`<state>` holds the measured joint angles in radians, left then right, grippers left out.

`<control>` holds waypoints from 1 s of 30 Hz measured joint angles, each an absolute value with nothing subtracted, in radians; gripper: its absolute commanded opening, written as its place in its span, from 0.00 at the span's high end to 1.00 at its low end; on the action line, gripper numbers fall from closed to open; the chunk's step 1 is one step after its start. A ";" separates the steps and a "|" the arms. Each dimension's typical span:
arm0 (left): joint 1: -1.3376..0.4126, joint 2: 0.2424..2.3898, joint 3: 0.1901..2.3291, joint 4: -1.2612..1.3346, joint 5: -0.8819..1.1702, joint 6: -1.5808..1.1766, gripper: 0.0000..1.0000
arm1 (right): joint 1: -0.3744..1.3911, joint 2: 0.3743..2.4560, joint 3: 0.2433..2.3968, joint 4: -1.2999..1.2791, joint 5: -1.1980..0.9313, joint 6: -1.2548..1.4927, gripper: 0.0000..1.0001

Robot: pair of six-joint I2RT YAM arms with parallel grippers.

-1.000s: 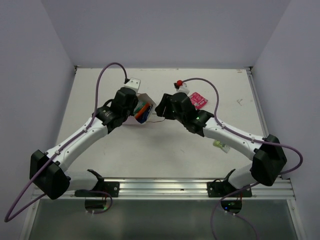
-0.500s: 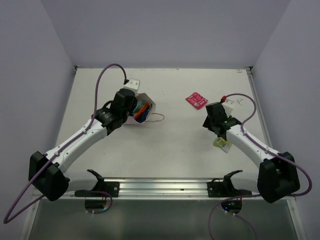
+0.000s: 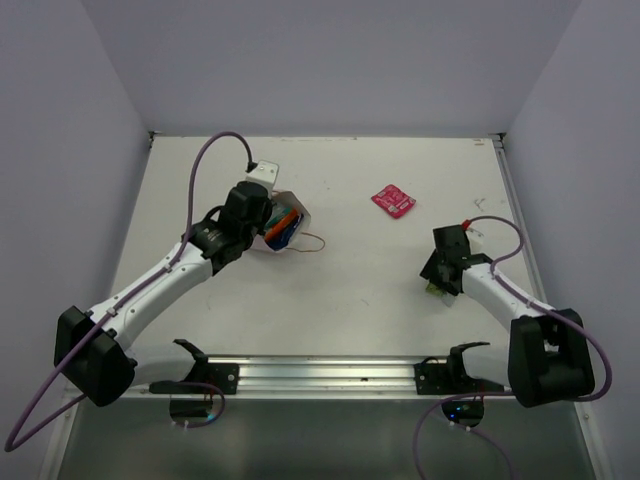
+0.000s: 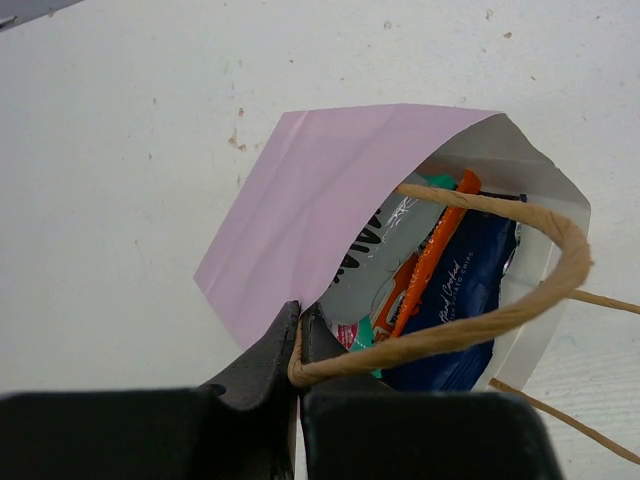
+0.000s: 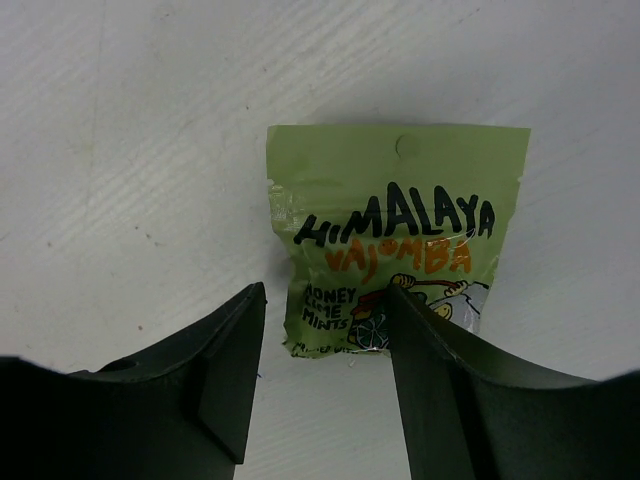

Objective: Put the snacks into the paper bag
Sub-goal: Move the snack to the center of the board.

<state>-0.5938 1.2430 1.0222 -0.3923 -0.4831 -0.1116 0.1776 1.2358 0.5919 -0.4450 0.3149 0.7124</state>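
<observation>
The pale pink paper bag (image 4: 320, 200) stands on the table with its mouth open. My left gripper (image 4: 297, 340) is shut on its rim and one tan string handle. Inside show an orange packet (image 4: 432, 255), a dark blue one (image 4: 465, 300), a silver-grey one (image 4: 385, 260) and a bit of teal. In the top view the bag (image 3: 298, 214) sits left of centre. A yellow-green packet (image 5: 390, 230) lies flat on the table, its lower edge between the fingers of my open right gripper (image 5: 325, 310). The pink-red packet (image 3: 393, 199) lies alone further back.
The bag's second string handle (image 3: 318, 240) trails on the table to its right. A metal rail (image 3: 330, 375) runs along the near edge. Walls close the table on the left, back and right.
My right arm has swung away from the bag to the right side and come down over the yellow-green packet. The left gripper still holds the bag in place.
</observation>
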 measured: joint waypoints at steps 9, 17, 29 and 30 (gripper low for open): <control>-0.590 1.241 1.016 -0.385 -0.479 -0.111 1.00 | 0.341 1.325 0.585 -0.186 0.172 0.810 0.45; -0.589 1.240 1.016 -0.383 -0.479 -0.112 1.00 | 0.603 1.483 0.702 -0.080 0.052 0.927 0.44; -0.589 1.232 1.006 -0.381 -0.475 -0.111 1.00 | 0.640 1.493 0.908 -0.331 0.121 0.747 0.35; -0.589 1.232 1.006 -0.381 -0.475 -0.111 1.00 | 0.640 1.491 0.907 -0.354 0.134 0.747 0.35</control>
